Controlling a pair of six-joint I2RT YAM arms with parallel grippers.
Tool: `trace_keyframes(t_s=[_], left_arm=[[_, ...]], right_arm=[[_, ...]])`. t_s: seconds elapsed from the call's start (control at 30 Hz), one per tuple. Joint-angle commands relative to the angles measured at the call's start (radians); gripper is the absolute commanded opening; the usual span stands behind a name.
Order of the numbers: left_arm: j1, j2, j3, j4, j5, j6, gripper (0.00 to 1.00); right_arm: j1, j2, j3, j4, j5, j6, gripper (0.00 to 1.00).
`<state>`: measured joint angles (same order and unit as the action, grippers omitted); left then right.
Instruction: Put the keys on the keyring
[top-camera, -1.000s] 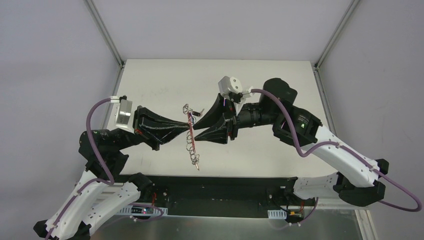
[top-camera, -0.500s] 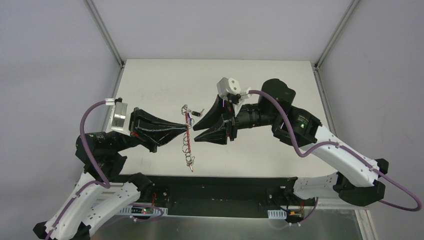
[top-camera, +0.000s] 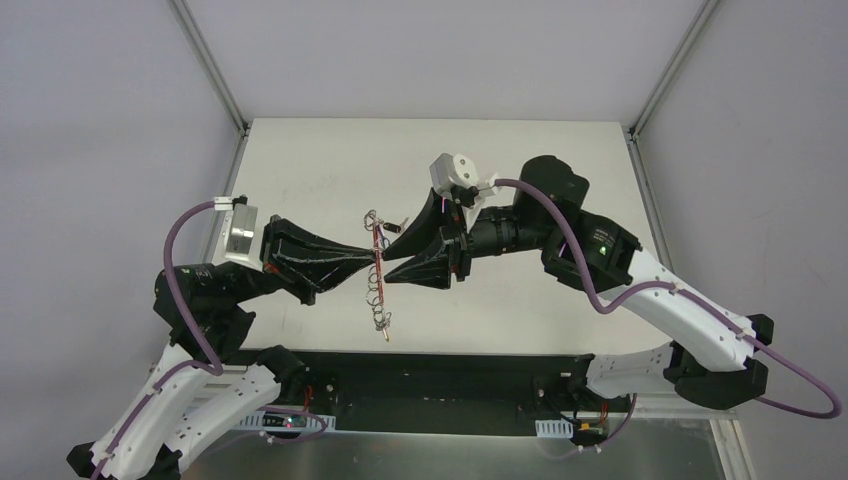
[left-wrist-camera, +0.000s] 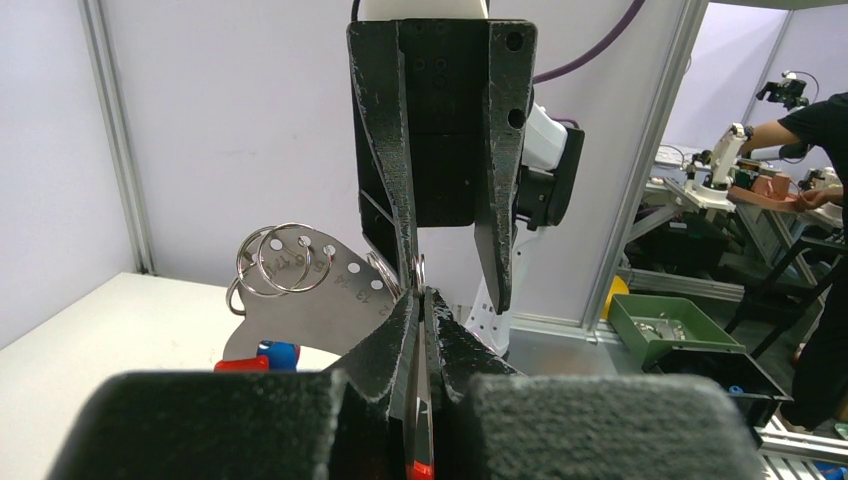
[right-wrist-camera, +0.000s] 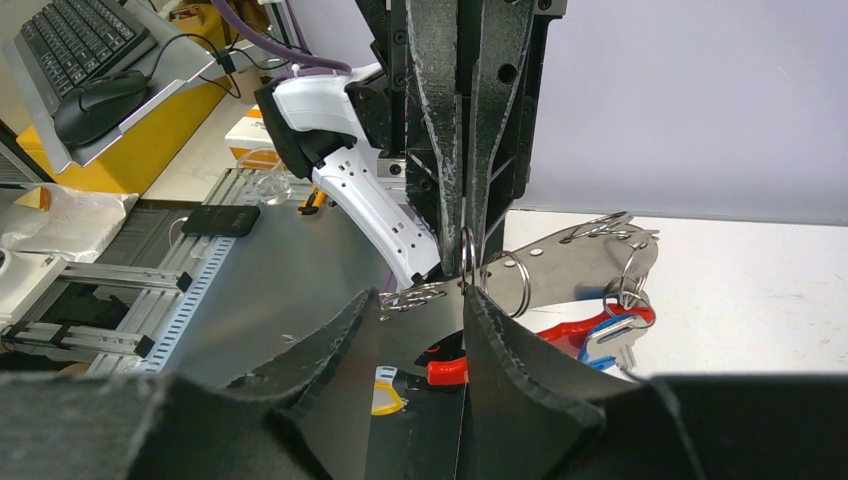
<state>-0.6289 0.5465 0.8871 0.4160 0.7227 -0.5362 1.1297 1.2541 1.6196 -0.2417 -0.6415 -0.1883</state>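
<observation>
**Left side.** The left gripper reaches in from the left edge of the counter. Its fingers are pressed together on one wire ring of the keyring. The bunch is held above the counter, left of the middle.

**Centre.** A flat metal plate with stamped figures is carried on several rings. The blue-headed key hangs low in the bunch and appears to be threaded already. The black-headed key shows just beside the top of the bunch. Whether it is linked or lies loose cannot be told.

**Right side.** The right gripper faces the left one. Its fingers are parted and grasp nothing, standing either side of the pinched ring.

**Progress.** Judged part done. The bunch is secured and presented, but at least one key is not confirmed on a ring.

**Obstructions.**
- The plate, the strap and the yellowish tag crowd the working ring.
- Both grippers' fingers are far bulkier than the wire.
- The fingertips of the two grippers stand nearly touching, so contact between them is a risk.
</observation>
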Motion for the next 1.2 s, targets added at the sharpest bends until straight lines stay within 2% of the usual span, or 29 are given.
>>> trace_keyframes(t_s=[0.0,0.13,0.27,0.53,0.9,1.07,1.17], left_arm=[[-0.006,-0.010,0.005,0.079,0.000,-0.014,0.00],[-0.006,-0.010,0.002,0.081,0.000,-0.016,0.00],[-0.006,-0.011,0.002,0.081,0.004,-0.017,0.00],[-0.006,-0.013,-0.008,0.080,0.010,-0.013,0.00],[-0.006,-0.004,-0.016,0.062,0.007,-0.001,0.00],[-0.006,-0.013,-0.008,-0.001,-0.009,0.020,0.00],[-0.006,-0.026,-0.003,-0.054,-0.025,0.038,0.05]], right_arm=[[0.012,0.004,0.053,0.032,-0.002,-0.017,0.38],[0.016,0.010,0.058,0.030,0.005,-0.018,0.35],[0.019,0.019,0.068,0.027,0.012,-0.020,0.27],[0.026,0.037,0.094,0.022,0.040,-0.006,0.00],[0.032,0.026,0.094,0.013,0.048,0.008,0.00],[0.033,0.002,0.074,0.007,0.089,0.029,0.00],[0.032,-0.013,0.055,0.001,0.107,0.033,0.00]])
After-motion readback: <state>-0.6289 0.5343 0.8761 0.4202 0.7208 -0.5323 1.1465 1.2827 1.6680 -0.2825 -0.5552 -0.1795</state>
